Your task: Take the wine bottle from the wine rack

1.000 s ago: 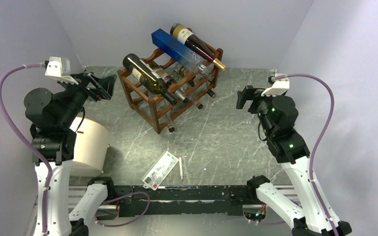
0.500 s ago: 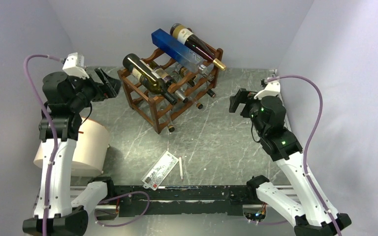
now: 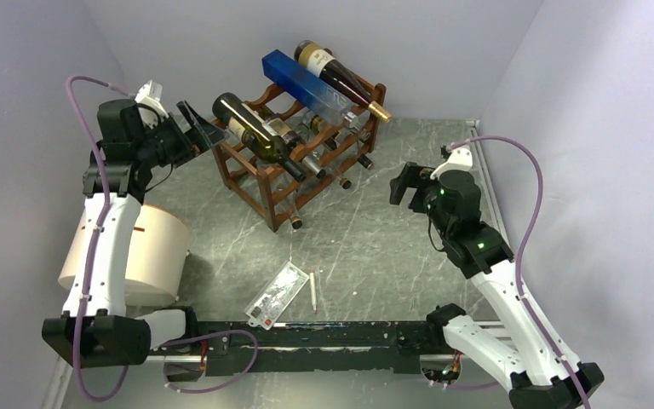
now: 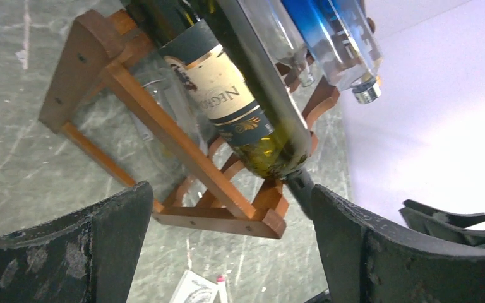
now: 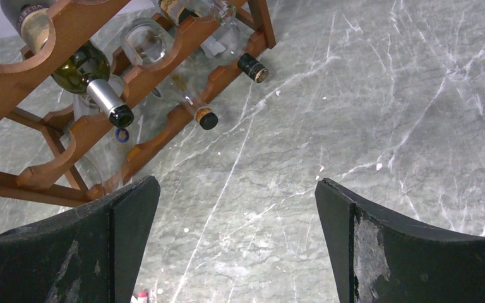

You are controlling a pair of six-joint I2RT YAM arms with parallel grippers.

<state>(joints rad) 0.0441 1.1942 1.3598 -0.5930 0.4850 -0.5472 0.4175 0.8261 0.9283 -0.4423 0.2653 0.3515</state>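
Note:
The reddish-brown wine rack (image 3: 283,175) stands at the back middle of the table. A dark green wine bottle (image 3: 255,136) with a cream label lies slanted on its top left rail. A second dark bottle (image 3: 341,81) with a gold cap and a long blue box (image 3: 306,85) lie across the top. My left gripper (image 3: 204,129) is open and empty, just left of the green bottle's base. In the left wrist view (image 4: 230,214) the bottle (image 4: 233,95) and rack (image 4: 164,126) lie ahead. My right gripper (image 3: 400,186) is open and empty, right of the rack (image 5: 69,38).
Several more bottles fill the lower tiers, with necks (image 5: 104,101) sticking out toward the right arm. A white cylinder (image 3: 149,251) stands by the left arm. A card (image 3: 279,294) and a pen (image 3: 313,290) lie near the front rail (image 3: 306,336).
My left arm has come down and swung right, bringing its gripper up to the green bottle's base. My right arm has shifted a little left toward the rack.

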